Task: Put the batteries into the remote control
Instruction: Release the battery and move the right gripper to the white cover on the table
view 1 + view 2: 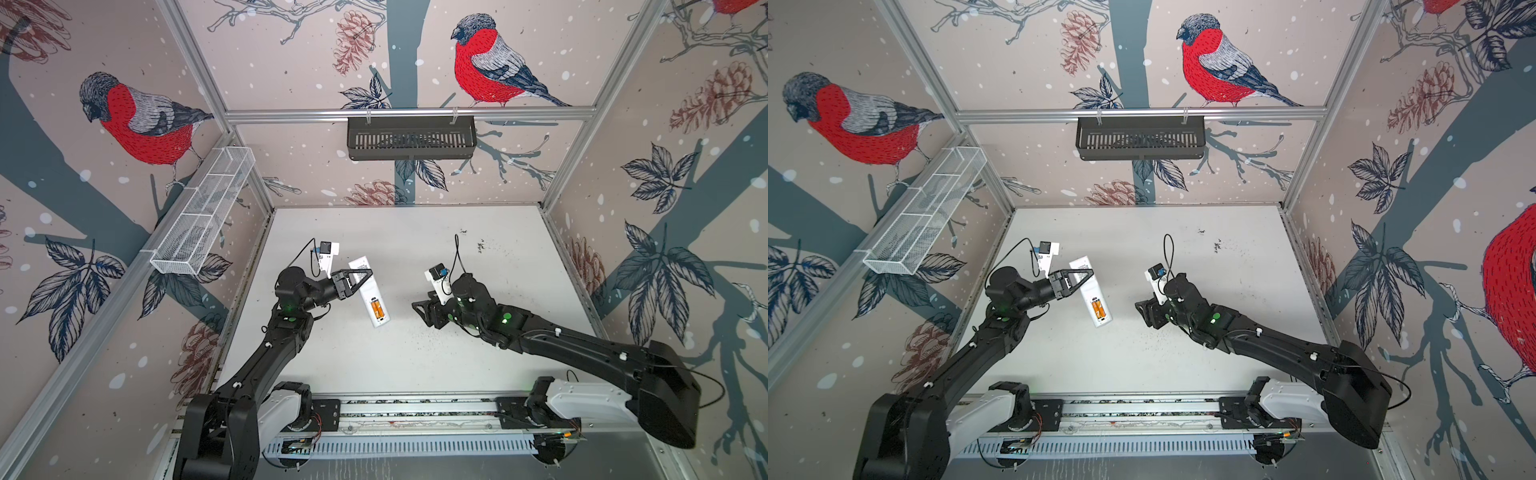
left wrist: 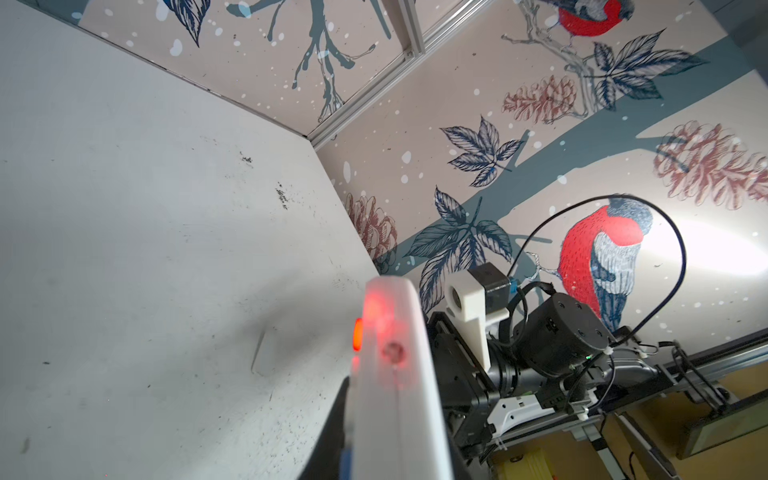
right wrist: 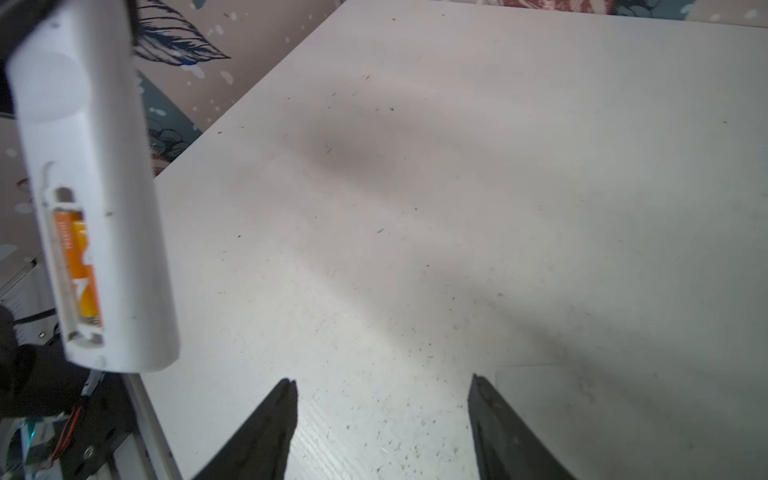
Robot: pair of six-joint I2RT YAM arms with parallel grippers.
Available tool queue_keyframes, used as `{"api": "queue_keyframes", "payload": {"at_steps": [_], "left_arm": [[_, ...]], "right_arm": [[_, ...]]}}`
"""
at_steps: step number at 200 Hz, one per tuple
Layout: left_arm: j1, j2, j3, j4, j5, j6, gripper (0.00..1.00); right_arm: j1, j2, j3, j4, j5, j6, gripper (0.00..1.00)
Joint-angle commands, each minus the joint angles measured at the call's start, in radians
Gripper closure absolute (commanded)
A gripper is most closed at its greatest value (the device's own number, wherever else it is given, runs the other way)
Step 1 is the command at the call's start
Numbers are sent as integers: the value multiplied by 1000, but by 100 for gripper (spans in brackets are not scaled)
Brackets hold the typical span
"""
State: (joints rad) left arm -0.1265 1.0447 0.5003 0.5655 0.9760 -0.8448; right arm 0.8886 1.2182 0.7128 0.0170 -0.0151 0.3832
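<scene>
Left gripper on remote control, batteries seemingly inside

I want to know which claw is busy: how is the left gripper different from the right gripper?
The left gripper is shut on the remote control; the right gripper is open and empty. The left gripper touches the remote control; the right gripper stands apart from it. Both are black.
</scene>
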Motion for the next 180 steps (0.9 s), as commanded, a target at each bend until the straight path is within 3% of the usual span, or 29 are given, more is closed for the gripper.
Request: {"api": "queue_keyframes", "payload": {"at_steps": [1,59,115,180], "left_arm": [[-2,-11,68,-321,-78,228,100],[-1,2,98,-482,-132,327,100],[-1,-1,119,-621,-204,423,100],[-1,3,122,-621,-205,426,100]], "right_arm": [[-42,30,19,-80,52,120,28],[-144,220,77,-164,6,231,13],[-252,326,63,-133,-110,217,11],[-259,423,95,-88,-200,208,11]]}}
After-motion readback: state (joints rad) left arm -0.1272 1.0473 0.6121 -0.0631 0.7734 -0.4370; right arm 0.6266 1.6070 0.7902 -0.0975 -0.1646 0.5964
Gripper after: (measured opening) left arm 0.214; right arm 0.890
